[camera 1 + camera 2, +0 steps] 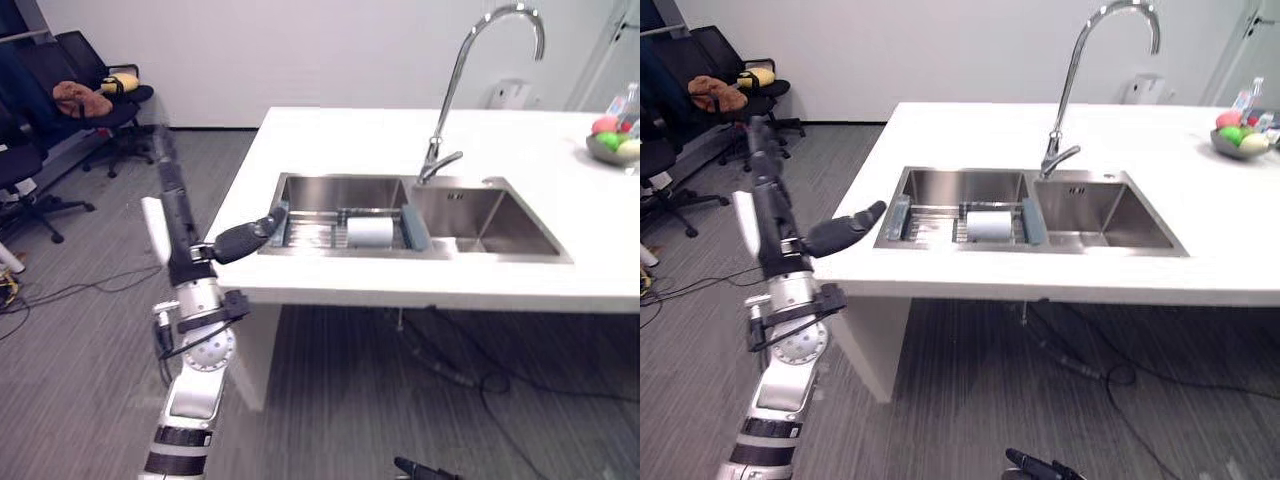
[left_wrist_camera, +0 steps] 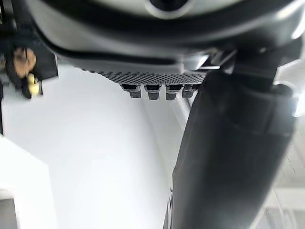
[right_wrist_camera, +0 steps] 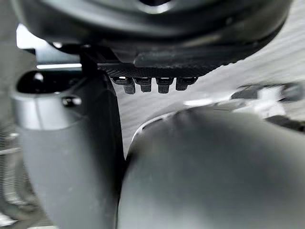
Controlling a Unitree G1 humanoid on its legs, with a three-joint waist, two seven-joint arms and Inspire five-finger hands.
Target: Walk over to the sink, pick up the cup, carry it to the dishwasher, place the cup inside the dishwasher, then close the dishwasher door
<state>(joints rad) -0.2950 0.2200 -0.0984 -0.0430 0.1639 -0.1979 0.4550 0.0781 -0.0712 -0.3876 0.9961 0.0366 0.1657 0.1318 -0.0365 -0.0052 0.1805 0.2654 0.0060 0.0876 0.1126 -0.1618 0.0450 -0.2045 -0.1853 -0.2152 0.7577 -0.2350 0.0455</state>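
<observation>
A white cup [image 1: 370, 231] lies on its side on a rack in the left basin of the steel sink [image 1: 340, 190]. The sink is set in a white counter [image 1: 350, 130]. My left hand [image 1: 245, 238] is stretched out over the counter's left edge with straight fingers that point up and a thumb that points to the sink's left rim, a little left of the cup. It is open and holds nothing. Low at the front, my right hand [image 1: 1040, 466] hangs over the floor with relaxed fingers.
A tall curved faucet [image 1: 470, 60] rises behind the sink between the two basins. A bowl of fruit [image 1: 612, 148] stands at the counter's far right. Black office chairs [image 1: 90, 100] with things on them stand at the far left on the grey floor.
</observation>
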